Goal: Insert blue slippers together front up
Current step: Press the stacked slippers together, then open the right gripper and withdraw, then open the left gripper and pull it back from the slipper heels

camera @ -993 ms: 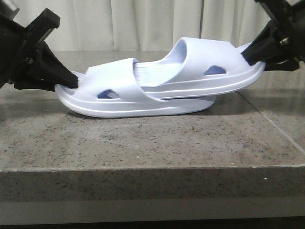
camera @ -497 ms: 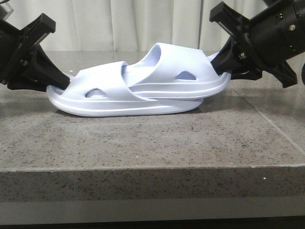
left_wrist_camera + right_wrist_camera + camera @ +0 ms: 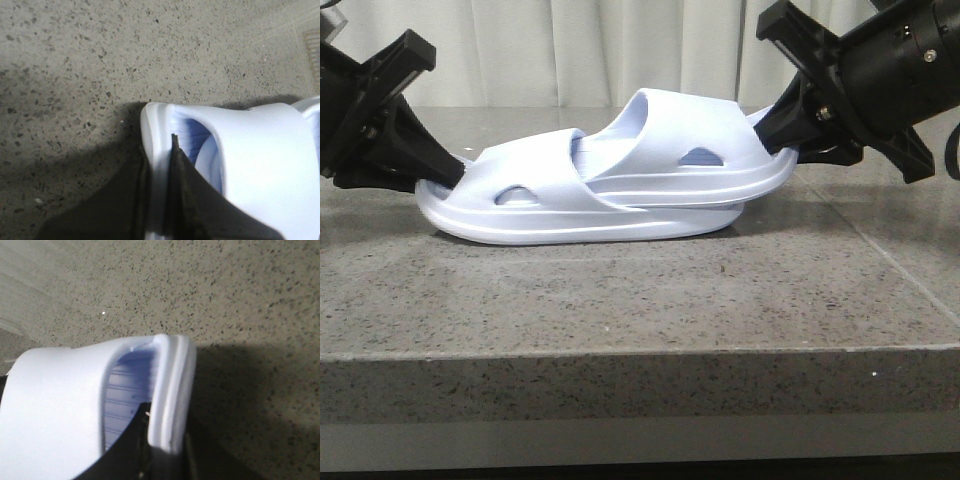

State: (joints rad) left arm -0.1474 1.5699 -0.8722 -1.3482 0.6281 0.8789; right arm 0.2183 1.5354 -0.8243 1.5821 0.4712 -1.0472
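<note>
The blue slippers point(image 3: 610, 185) lie in the middle of the stone table point(image 3: 620, 290), one pushed into the other. The lower slipper point(image 3: 520, 215) rests with its sole on the table and its wide strap toward the left. The upper slipper point(image 3: 700, 160) sits inside it from the right — its left end goes under the strap of the lower one, and its right end is tilted up, off the table. Each slipper shows one small oval hole in its side.

The left gripper point(image 3: 455, 170) holds the left end of the lower slipper. In the left wrist view its dark fingers point(image 3: 185, 195) are closed on the rim of the sole point(image 3: 155, 150), one on each side.

The right gripper point(image 3: 782, 138) holds the raised right end of the upper slipper. In the right wrist view its fingers point(image 3: 130, 440) pinch the thick edge of that slipper point(image 3: 170, 390) — one finger is inside on the ribbed footbed, the other outside.

Behind the table hangs a pale curtain point(image 3: 600, 50).
</note>
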